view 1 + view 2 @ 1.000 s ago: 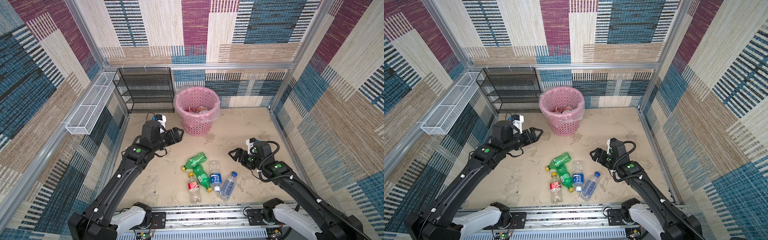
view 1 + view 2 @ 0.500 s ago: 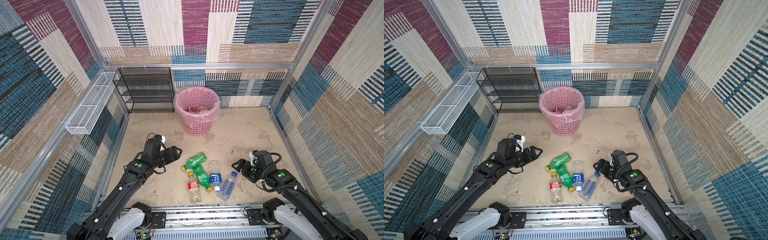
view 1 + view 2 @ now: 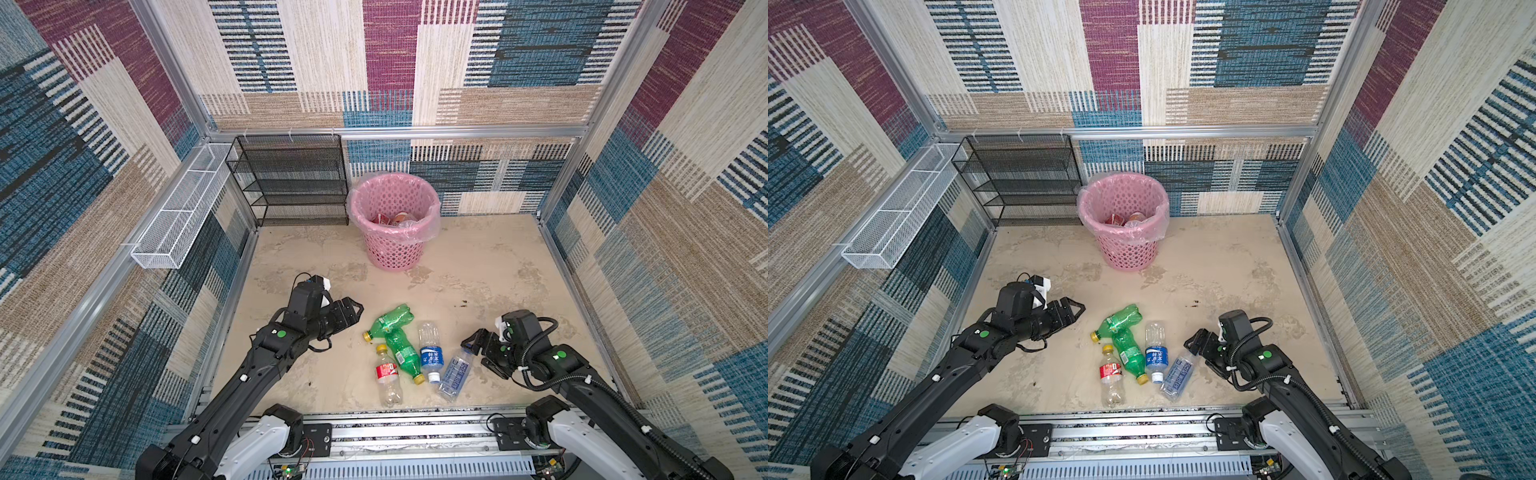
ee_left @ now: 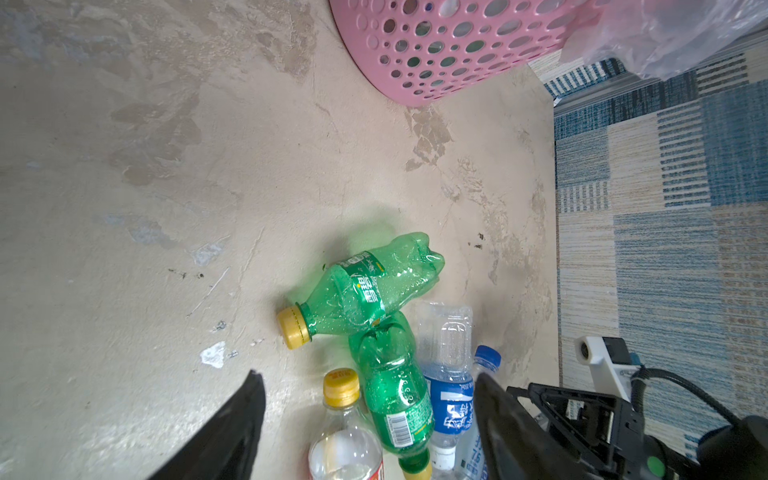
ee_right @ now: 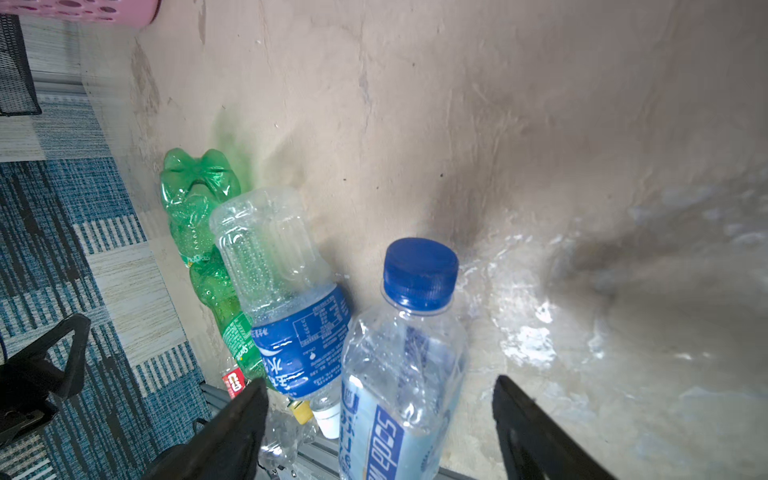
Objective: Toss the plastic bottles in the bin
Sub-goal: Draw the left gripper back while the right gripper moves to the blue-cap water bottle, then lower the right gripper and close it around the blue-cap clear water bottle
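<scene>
A: Where are our hands?

B: Our left hand [image 3: 358, 309] hangs low over the tabletop [image 3: 478, 270] with its jaws apart and nothing between them. A second ago it was up beside the bin [image 3: 392, 253]; now it has dropped back toward us and sits just left of the upper green bottle [image 3: 390, 322].

A: And the other one?

B: Our right hand [image 3: 473, 353] is also spread wide and empty. It has slid toward the near edge and now sits at the cap end of the blue-capped bottle [image 3: 455, 376]. In the right wrist view that bottle [image 5: 403, 353] lies between our two dark fingers [image 5: 245, 415]. We cannot tell whether either one touches it.

A: Have the bottles moved?

B: No, the pile lies as before. The upper green bottle rests across the base of the second green bottle [image 3: 401, 353]. The blue-label bottle [image 3: 431, 353] with the white cap lies beside that one. The blue-capped bottle lies to its right, and the red-label bottle [image 3: 387, 376] is on the left of the group. All five lie flat near the front rail.

A: And the bin?

B: It stands upright at the back, well apart from the pile, with its clear liner [image 3: 432, 224] folded over the rim. We see a few bottles [image 3: 388, 218] already inside, same as a second ago.
</scene>
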